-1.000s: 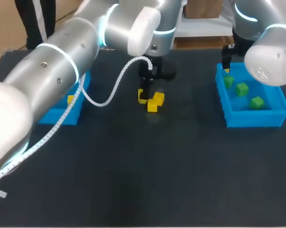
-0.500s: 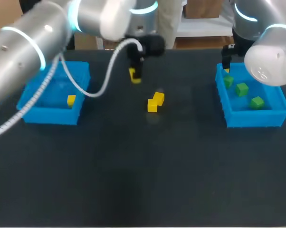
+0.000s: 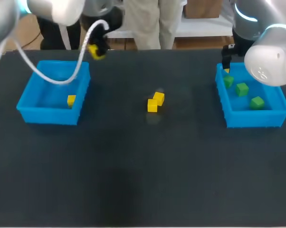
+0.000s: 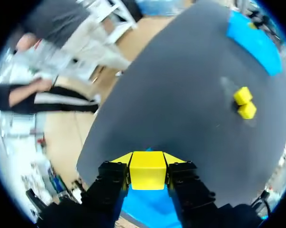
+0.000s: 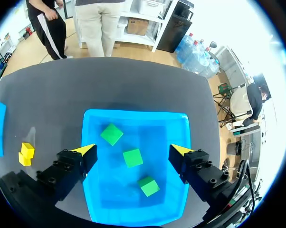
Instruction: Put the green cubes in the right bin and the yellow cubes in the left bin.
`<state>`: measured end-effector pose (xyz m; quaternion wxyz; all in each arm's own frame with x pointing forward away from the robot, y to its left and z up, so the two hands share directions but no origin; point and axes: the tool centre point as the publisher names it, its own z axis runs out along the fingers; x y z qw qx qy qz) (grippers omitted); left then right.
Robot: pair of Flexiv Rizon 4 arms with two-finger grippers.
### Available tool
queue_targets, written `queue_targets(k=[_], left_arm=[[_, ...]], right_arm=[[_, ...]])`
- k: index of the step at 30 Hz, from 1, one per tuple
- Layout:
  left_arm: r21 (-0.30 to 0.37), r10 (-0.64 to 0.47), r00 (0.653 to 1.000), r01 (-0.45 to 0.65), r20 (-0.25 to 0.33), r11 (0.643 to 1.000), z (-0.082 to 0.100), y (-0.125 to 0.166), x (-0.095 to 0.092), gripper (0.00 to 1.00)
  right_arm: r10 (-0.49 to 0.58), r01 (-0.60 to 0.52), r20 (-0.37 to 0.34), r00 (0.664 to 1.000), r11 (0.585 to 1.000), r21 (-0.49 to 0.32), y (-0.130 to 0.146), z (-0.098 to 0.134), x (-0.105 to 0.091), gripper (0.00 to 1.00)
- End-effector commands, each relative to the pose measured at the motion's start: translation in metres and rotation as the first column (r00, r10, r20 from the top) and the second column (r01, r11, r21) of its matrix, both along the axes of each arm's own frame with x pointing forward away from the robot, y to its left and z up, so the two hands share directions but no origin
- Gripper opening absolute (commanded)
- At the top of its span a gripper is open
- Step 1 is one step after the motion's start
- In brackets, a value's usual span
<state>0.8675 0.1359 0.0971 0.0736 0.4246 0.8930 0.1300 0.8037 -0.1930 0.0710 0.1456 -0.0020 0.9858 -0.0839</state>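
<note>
Cubes (image 3: pixel 156 101), two yellow, touch mid-table between left bin (image 3: pixel 48 116) and right bin (image 3: pixel 254 118).

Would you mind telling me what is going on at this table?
The left gripper is shut on a yellow cube, raised beside the left bin, which holds one yellow cube. Two more yellow cubes lie touching on the table. The right gripper hangs open over the right bin, which holds three green cubes.

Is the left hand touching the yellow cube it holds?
Touching. Left wrist view shows the yellow cube pressed between both fingers of the left hand, no gap.
</note>
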Motion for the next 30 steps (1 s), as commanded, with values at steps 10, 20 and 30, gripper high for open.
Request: queue_targets(k=[10, 20, 30], left_arm=[[-0.111, 0.354, 0.884, -0.336, 0.306, 0.935, -0.008, 0.093, -0.029, 0.0], [-0.143, 0.397, 0.893, -0.374, 0.213, 0.916, -0.01, 0.106, -0.054, 0.0], [-0.144, 0.406, 0.902, -0.386, 0.15, 0.911, -0.017, 0.102, -0.065, 0.0]], right_arm=[[0.0, 0.0, 0.006, 1.0, 1.0, 0.0, -0.001, 0.0, -0.002, 1.0], [0.0, 0.0, 0.006, 1.0, 1.0, 0.0, -0.001, 0.0, -0.002, 1.0], [0.0, 0.0, 0.006, 1.0, 1.0, 0.0, -0.001, 0.0, -0.002, 1.0]])
